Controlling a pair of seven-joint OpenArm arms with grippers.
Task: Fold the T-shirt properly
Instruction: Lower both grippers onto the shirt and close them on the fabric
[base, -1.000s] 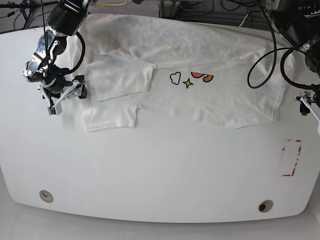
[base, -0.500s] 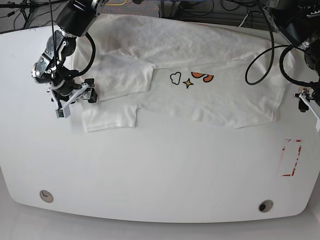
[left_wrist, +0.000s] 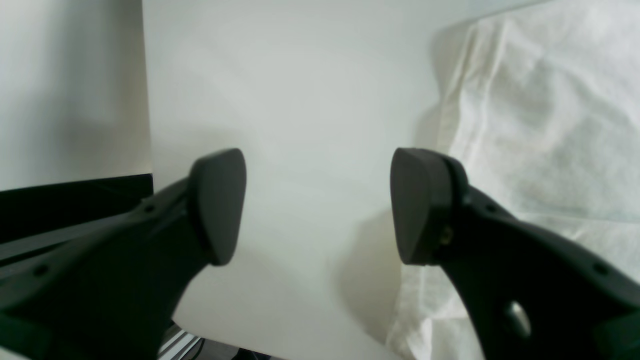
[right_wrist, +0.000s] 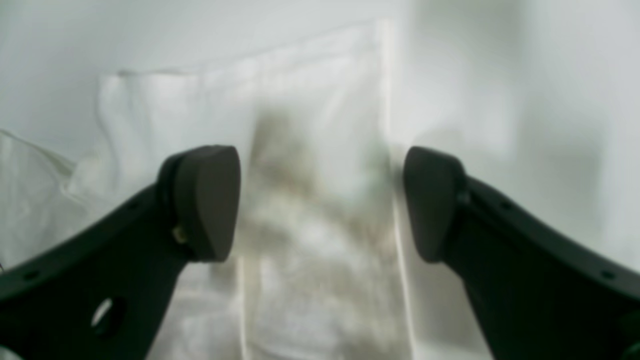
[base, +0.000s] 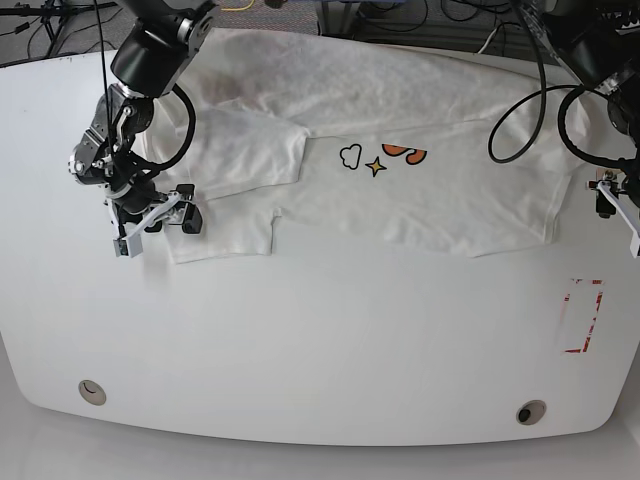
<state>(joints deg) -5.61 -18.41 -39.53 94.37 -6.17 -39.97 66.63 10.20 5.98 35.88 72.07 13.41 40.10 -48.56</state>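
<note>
While the T-shirt (base: 380, 150) is lying limp and light on the counter (base: 320, 340), both pairs of fingers are hanging spread and empty: right fingers (right_wrist: 320, 200) over a sleeve, left fingers (left_wrist: 320, 205) beside the hem, likely the best hold.

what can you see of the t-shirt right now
The T-shirt is white, thin, wrinkled cloth, lying flat on the white table along its far side, already partly folded: a flap covers part of the print, leaving a black-outlined cloud, a small yellow star and bits of orange lettering showing. Both short sleeves lie at one end. The right gripper hovers open at the nearer sleeve's edge; the left gripper, also open, sits just off the opposite end. Neither holds the cloth.
</note>
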